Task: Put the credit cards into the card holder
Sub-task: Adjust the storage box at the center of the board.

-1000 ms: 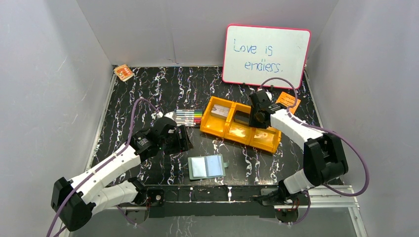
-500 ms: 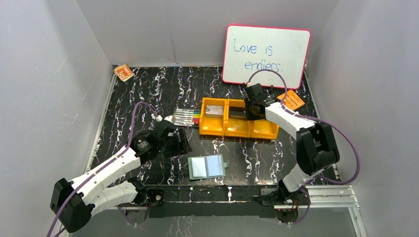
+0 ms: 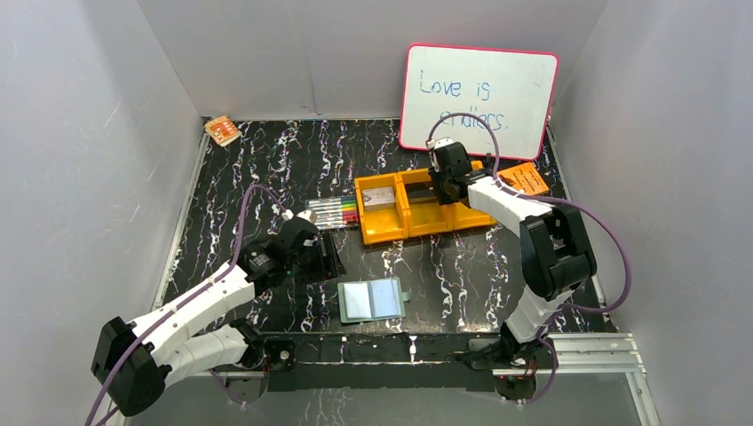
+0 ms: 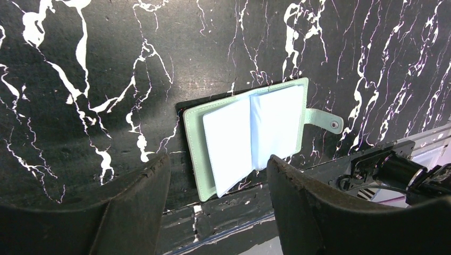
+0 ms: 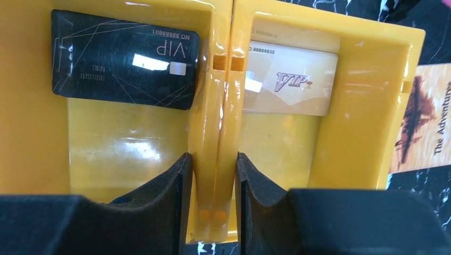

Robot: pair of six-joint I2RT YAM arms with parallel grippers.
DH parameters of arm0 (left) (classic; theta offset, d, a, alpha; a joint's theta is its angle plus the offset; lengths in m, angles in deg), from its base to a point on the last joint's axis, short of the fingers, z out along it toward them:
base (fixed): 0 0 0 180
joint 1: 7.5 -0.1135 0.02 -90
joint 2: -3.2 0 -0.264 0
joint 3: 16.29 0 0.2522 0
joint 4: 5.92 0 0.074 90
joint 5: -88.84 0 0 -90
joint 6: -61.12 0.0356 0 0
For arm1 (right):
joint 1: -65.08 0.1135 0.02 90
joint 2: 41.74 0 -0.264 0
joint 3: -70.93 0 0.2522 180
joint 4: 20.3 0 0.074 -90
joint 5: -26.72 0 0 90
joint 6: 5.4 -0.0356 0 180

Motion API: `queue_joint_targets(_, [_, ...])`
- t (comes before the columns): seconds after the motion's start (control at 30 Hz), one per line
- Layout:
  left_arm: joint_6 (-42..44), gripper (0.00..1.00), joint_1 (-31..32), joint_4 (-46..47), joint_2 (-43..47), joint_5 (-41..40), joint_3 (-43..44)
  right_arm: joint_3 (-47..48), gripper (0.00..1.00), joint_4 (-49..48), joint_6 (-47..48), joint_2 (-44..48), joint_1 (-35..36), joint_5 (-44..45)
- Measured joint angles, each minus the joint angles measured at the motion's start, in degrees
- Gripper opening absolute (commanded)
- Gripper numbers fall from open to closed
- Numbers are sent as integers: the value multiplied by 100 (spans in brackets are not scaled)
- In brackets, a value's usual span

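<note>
The card holder lies open near the table's front edge, with pale blue pockets up and its tab to the right; it also shows in the left wrist view. My left gripper is open and empty just left of it, above the table. The orange bin holds the credit cards: a black card, a tan card and a greyish one in the left compartment. My right gripper is shut on the bin's divider wall between the black and tan cards.
A whiteboard leans at the back right. Coloured markers lie left of the bin. An orange booklet lies right of the bin, also in the right wrist view. A small orange-and-white packet sits at the back left.
My right gripper has dragged the bin back and to the left, turning it. My left gripper has drifted slightly nearer the front edge.
</note>
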Motion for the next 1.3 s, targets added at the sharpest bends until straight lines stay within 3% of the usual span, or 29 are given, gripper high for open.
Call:
queue_joint_targets(0.13, [0, 64, 0, 63, -66, 96, -9, 118, 23, -131, 212, -146, 0, 70])
queue_joint_targets(0.3, [2, 64, 0, 125, -122, 146, -39, 269, 58, -103, 181, -251, 0, 72])
queue_joint_targets(0.4, [2, 64, 0, 127, -125, 164, -39, 269, 68, -46, -52, -164, 9, 142])
queue_joint_targets(0.53, [2, 64, 0, 129, -125, 166, -39, 262, 67, 181, -782, 442, 4, 179])
queue_joint_targets(0.73, [-13, 64, 0, 127, -125, 164, -39, -164, 65, -42, -2892, 1930, 46, -339])
queue_joint_targets(0.8, [-48, 64, 0, 127, -125, 162, -39, -249, 66, -105, -3469, 2026, 164, -413])
queue_joint_targets(1.0, [-289, 64, 0, 129, -125, 157, -39, -826, 66, -142, -6542, 1537, 623, -291])
queue_joint_targets(1.2, [-455, 64, 0, 129, -81, 162, -44, -782, 66, -184, -8389, 476, 636, 79])
queue_joint_targets(1.3, [-459, 64, 0, 138, -79, 166, -55, -555, 65, -48, -8644, 188, 625, 234])
